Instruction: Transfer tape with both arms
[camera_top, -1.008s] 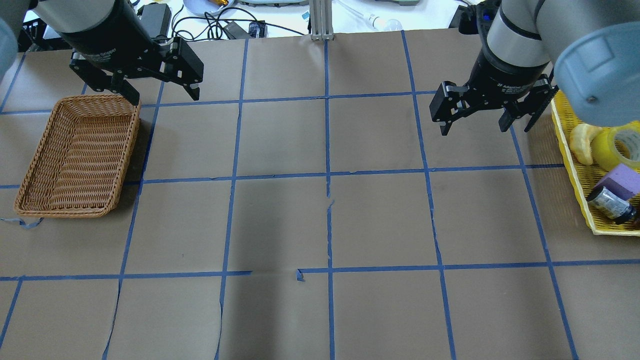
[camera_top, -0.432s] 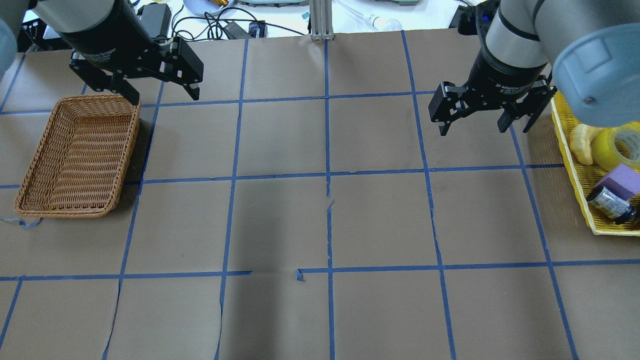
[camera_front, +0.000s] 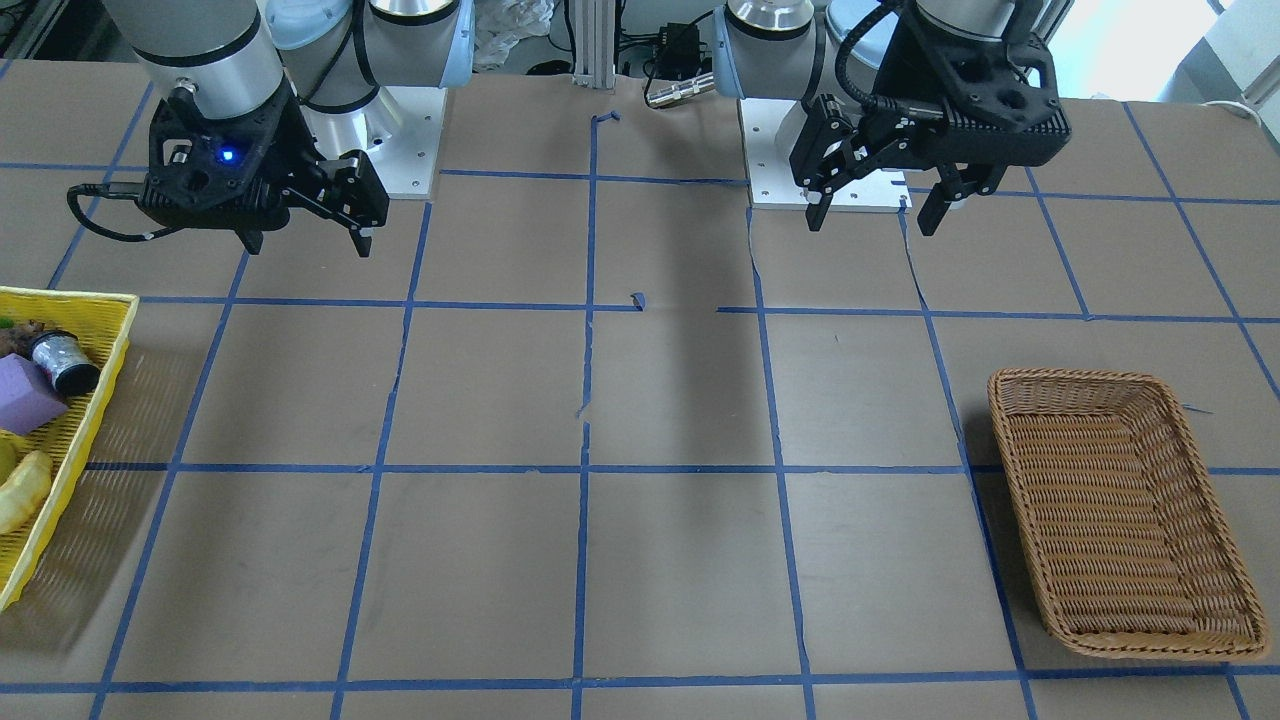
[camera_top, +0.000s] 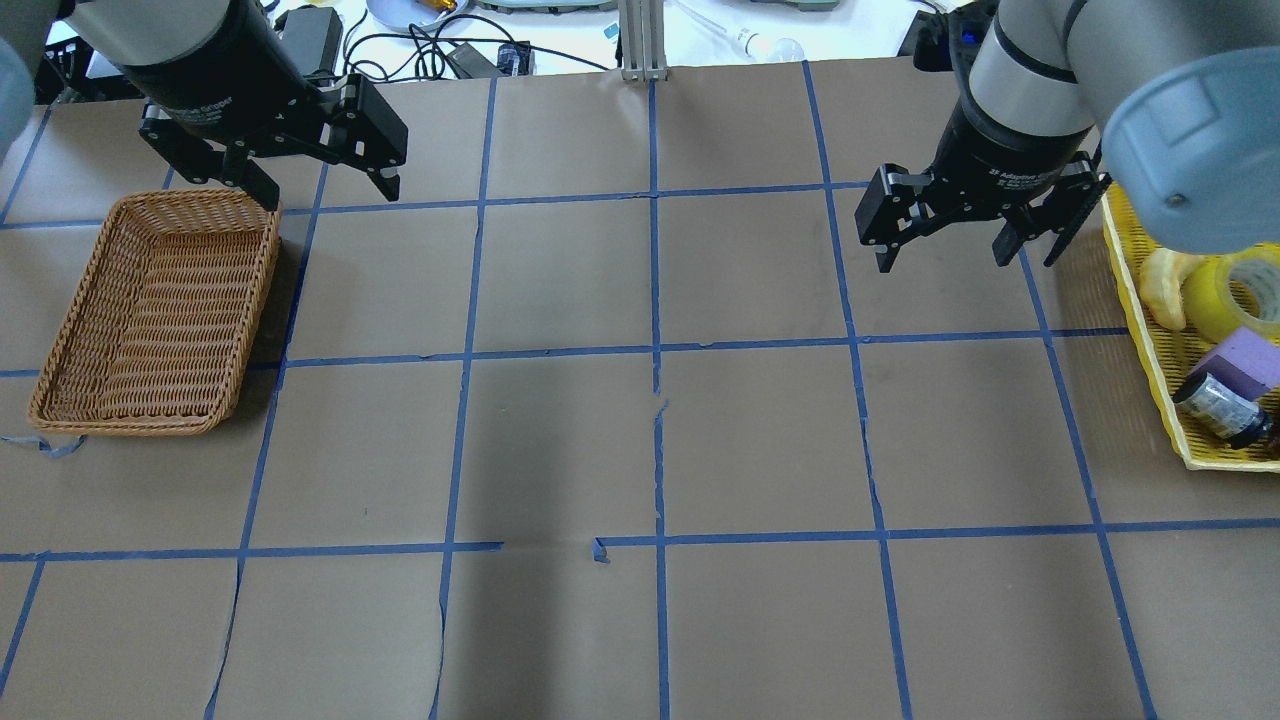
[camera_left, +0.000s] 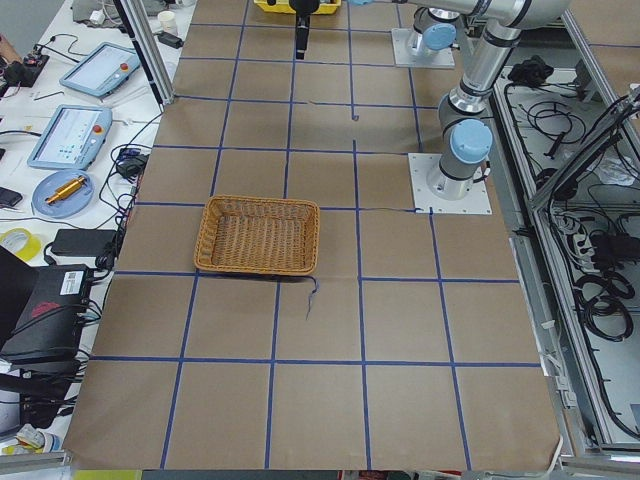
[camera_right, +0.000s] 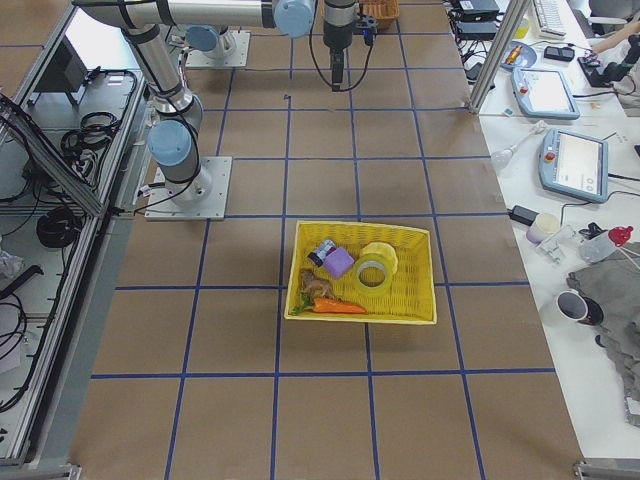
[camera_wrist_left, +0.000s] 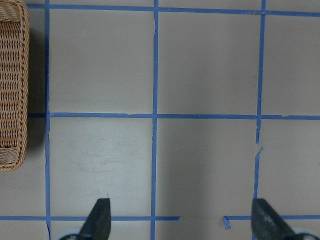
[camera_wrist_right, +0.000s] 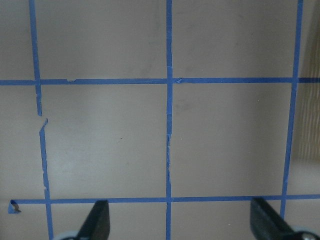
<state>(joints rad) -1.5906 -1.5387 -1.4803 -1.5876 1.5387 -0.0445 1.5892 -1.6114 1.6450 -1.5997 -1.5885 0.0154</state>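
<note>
The yellow tape roll (camera_top: 1235, 295) lies in the yellow tray (camera_top: 1150, 335) at the table's right edge, and it also shows in the exterior right view (camera_right: 376, 268). My right gripper (camera_top: 960, 260) hangs open and empty above the table, just left of the tray and apart from the tape. It also shows in the front view (camera_front: 305, 247) and its own wrist view (camera_wrist_right: 181, 220). My left gripper (camera_top: 330, 195) is open and empty, above bare table, clear of the wicker basket (camera_top: 150, 310). It also shows in the front view (camera_front: 870, 225).
The tray also holds a banana (camera_top: 1165, 285), a purple block (camera_top: 1250, 360) and a black-and-silver cylinder (camera_top: 1220, 408). The wicker basket (camera_front: 1120, 500) holds nothing. Blue tape lines grid the brown table. Cables and devices lie beyond the far edge.
My right gripper has not moved and stays open. The left gripper and the tape have not moved.
</note>
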